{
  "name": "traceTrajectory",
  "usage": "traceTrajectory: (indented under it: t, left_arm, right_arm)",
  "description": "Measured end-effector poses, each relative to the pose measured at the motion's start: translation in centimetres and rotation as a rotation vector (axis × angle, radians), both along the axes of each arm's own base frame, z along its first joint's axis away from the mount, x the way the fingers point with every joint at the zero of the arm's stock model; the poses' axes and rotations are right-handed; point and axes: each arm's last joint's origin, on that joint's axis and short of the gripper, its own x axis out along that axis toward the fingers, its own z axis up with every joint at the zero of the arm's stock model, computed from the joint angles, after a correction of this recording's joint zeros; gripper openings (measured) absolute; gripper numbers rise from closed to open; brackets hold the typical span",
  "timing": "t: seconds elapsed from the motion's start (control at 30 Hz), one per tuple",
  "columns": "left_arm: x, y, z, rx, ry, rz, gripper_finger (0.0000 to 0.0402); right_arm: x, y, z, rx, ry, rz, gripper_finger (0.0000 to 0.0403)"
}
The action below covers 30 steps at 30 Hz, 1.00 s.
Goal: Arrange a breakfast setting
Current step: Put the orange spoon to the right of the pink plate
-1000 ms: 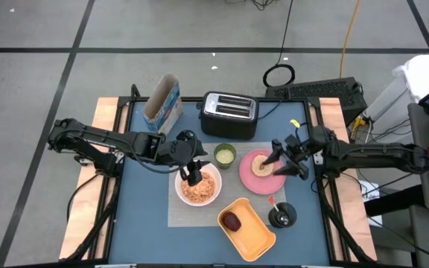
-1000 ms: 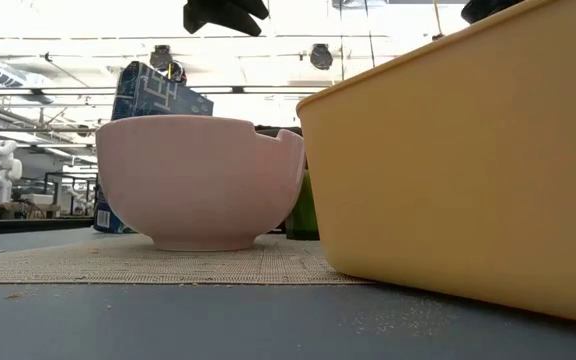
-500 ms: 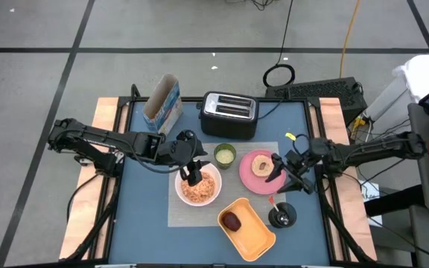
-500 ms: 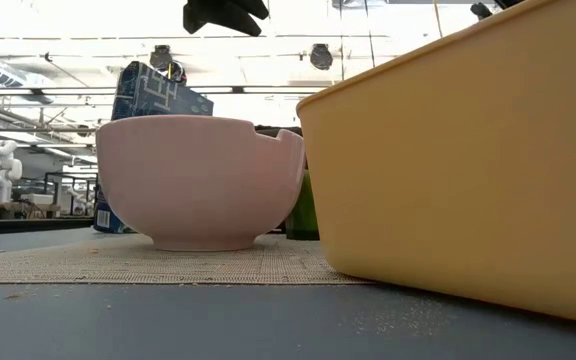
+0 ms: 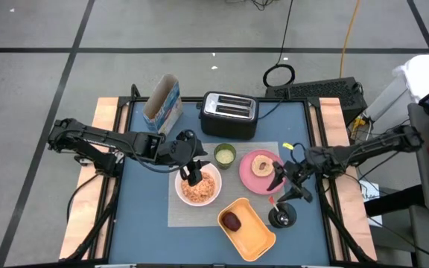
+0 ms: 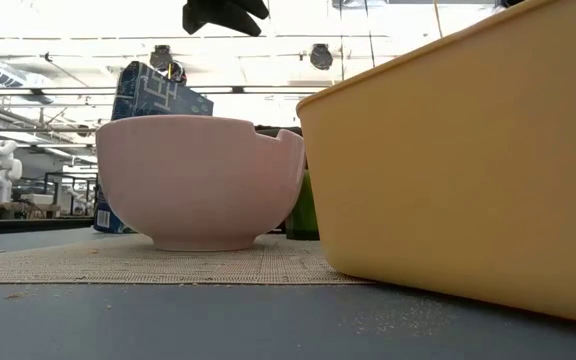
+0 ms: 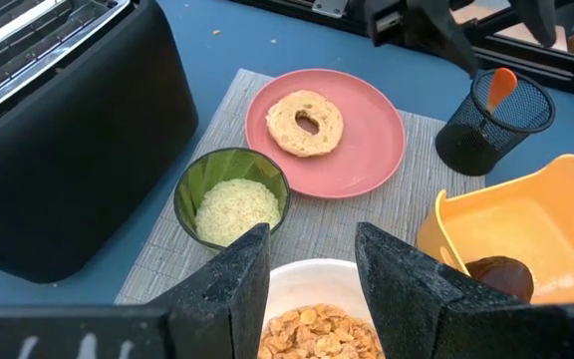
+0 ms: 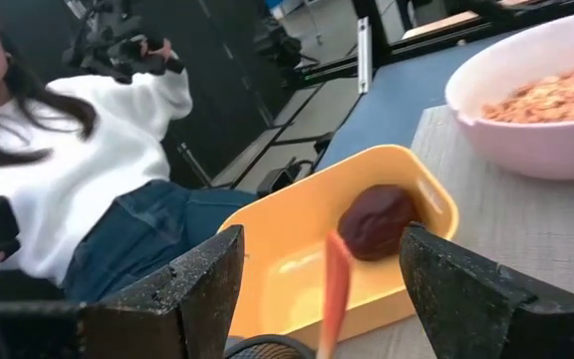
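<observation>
From the high view, the breakfast setting looks nearly laid. The grey rectangular woven placemat (image 5: 233, 195) lies in the middle of the blue table, its long axis running across the table from one arm's side to the other. On it sit the white round bowl (image 5: 198, 187) filled with cereal, the small pale-green cup (image 5: 225, 155) just beside the black-and-silver toaster (image 5: 229, 115), and the pink round plate (image 5: 261, 172) carrying the round toasted bread piece (image 5: 261, 165), which lies flat with its hole facing up. The orange rectangular tray (image 5: 246, 223) holding a dark rounded item rests askew on the mat's near corner. The left gripper (image 5: 193, 176) hovers over the bowl; the right gripper (image 5: 287, 182) hangs at the plate's outer edge, above a black mesh cup (image 5: 282, 215). What is left seems to be only final tidying, perhaps a utensil.

In the low view, bowl and tray stand on the mat, apart from each other.

The left wrist view shows its fingers (image 7: 224, 286) parted part-way and holding nothing, above the cereal.

The right wrist view shows fingers (image 8: 200, 282) spread fairly wide and empty, with an orange-handled utensil (image 8: 333, 290) standing between them. A person in a white top sits beyond the table.
</observation>
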Motion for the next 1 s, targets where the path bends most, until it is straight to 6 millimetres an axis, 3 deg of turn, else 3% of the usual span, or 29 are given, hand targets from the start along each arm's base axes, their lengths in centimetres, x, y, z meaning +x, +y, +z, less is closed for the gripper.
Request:
traceTrajectory:
  t: [0.43, 0.77, 1.0]
  left_arm:
    - [0.0, 0.0, 0.0, -0.001, -0.001, 0.001, 0.0154]
    - [0.0, 0.0, 0.0, -0.001, -0.001, 0.001, 0.0154]
    - [0.0, 0.0, 0.0, -0.001, -0.001, 0.001, 0.0154]
  right_arm:
    - [0.7, 1.2, -1.7, -0.054, 0.107, 0.001, 0.0256]
    - [1.1, 1.9, -2.1, -0.13, 0.055, 0.065, 0.0255]
    - [1.0, 2.0, -2.2, -0.131, 0.058, 0.067, 0.021]
